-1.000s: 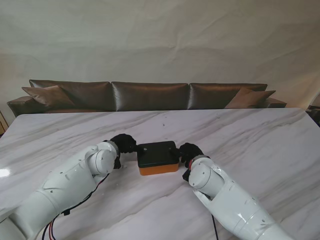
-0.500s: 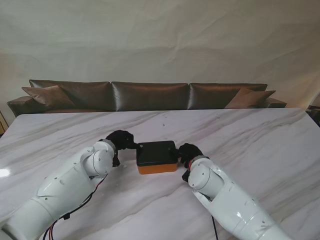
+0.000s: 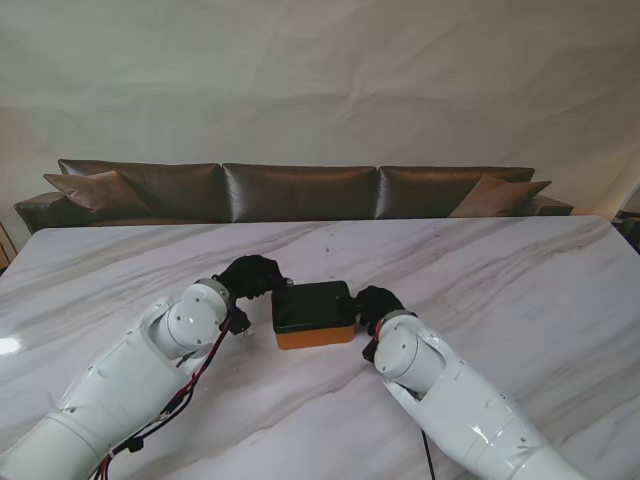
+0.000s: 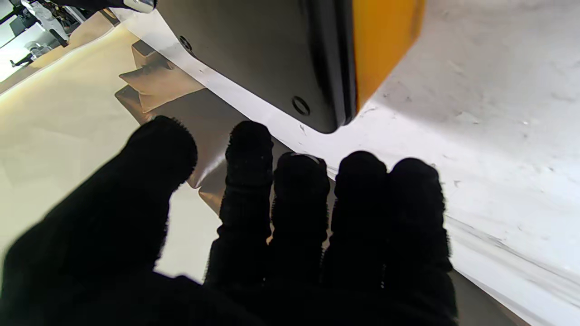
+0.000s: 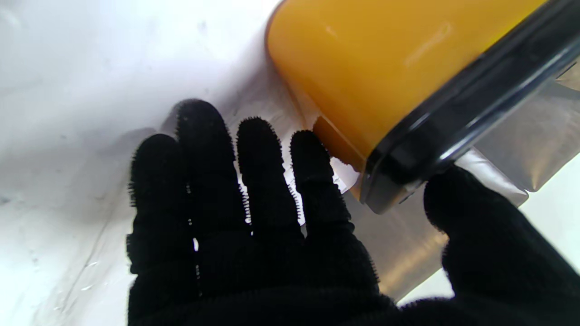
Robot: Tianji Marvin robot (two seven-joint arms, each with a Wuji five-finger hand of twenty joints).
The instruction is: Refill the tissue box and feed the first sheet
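The tissue box [image 3: 314, 313], orange with a black panel facing up, lies at the middle of the marble table [image 3: 500, 270]. My left hand [image 3: 250, 275] hovers at the box's left far corner, open and holding nothing. In the left wrist view, the fingers [image 4: 290, 217] are stretched out, with a gap between them and the box [image 4: 272, 59]. My right hand [image 3: 378, 302] is at the box's right end. In the right wrist view, its fingers [image 5: 253, 181] are spread on the table beside the orange side [image 5: 385, 68]. Its thumb [image 5: 471, 226] is at the black rim's corner. No tissues are visible.
A brown leather sofa [image 3: 300, 190] runs along the table's far edge. Both white forearms, the left [image 3: 130, 380] and the right [image 3: 460, 400], lie over the near part of the table. A black cable [image 3: 170, 405] hangs under the left one.
My left hand has lifted off the table at the box's left end and moved slightly farther from me. The right hand and the box have barely moved.
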